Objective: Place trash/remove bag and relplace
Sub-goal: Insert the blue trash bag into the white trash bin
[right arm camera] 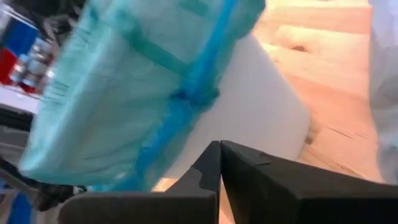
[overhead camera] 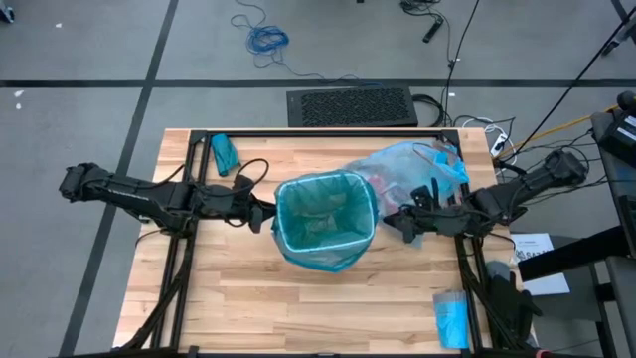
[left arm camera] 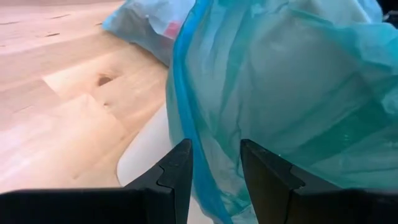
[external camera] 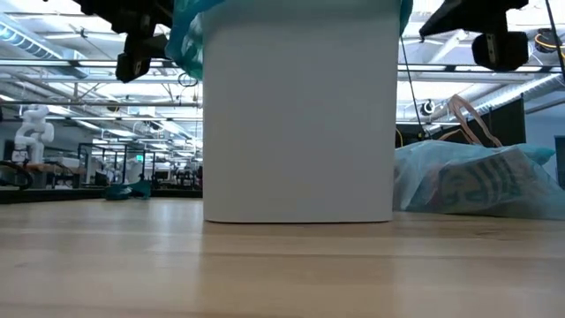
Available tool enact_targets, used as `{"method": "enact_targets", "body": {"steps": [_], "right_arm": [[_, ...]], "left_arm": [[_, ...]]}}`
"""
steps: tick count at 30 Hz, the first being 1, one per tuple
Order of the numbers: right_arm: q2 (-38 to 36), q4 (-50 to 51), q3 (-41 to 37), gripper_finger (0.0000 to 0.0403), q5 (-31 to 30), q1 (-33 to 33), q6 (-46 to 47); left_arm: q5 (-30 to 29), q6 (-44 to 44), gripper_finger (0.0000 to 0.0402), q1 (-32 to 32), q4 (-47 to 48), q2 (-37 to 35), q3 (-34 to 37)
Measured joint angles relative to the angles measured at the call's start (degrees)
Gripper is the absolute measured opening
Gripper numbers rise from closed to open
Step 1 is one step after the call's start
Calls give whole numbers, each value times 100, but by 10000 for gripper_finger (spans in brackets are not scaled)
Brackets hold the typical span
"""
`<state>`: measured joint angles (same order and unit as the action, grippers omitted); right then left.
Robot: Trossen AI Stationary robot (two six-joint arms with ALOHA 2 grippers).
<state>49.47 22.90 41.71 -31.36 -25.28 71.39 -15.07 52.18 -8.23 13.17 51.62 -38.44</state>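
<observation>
The white bin (overhead camera: 326,234) is standing at the middle of the wooden table (overhead camera: 248,298), and it is wearing a teal-green liner (overhead camera: 323,214) whose rim is folding out over the bin's top edge. The left gripper (overhead camera: 266,216) is sitting at the bin's left rim; in the left wrist view its fingers (left arm camera: 177,177) are standing narrowly apart with the liner's blue hem (left arm camera: 186,124) running between them — whether they are actually pinching it I cannot tell. The right gripper (overhead camera: 395,221) is hovering just beside the bin's right rim, and in the right wrist view its fingers (right arm camera: 249,174) are pressing together with nothing between them, apart from the liner hanging over the bin's white wall (right arm camera: 261,112). The pale sky-blue bag (overhead camera: 417,169) is lying on the table to the right of the bin and behind it, filled and bunched up, with something reddish showing through the plastic. A small folded teal packet (overhead camera: 225,152) is lying behind the bin to the left, and a blue packet (overhead camera: 452,318) is resting near the table's front right corner — both well apart from the bin.
</observation>
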Motion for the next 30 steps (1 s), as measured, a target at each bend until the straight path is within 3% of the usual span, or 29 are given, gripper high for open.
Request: {"method": "enact_targets", "body": {"steps": [5,11,22,26,30], "right_arm": [[1,-1001,0,0,-159,-227,-556],[82,-1112,0,0,-140,-125,-682],[913,-1273,-2,0,855,228,-547],[837,-389,-13,0,291,195,187],[431,-615,-11,0,0,292,-184]], "left_arm": [[0,-2,132,0,-4,0,0],[0,-11,132,0,-17,0,0],[0,-15,132,0,-19,0,0],[1,-13,132,0,-13,0,0],[2,-17,132,0,-14,0,0]]}}
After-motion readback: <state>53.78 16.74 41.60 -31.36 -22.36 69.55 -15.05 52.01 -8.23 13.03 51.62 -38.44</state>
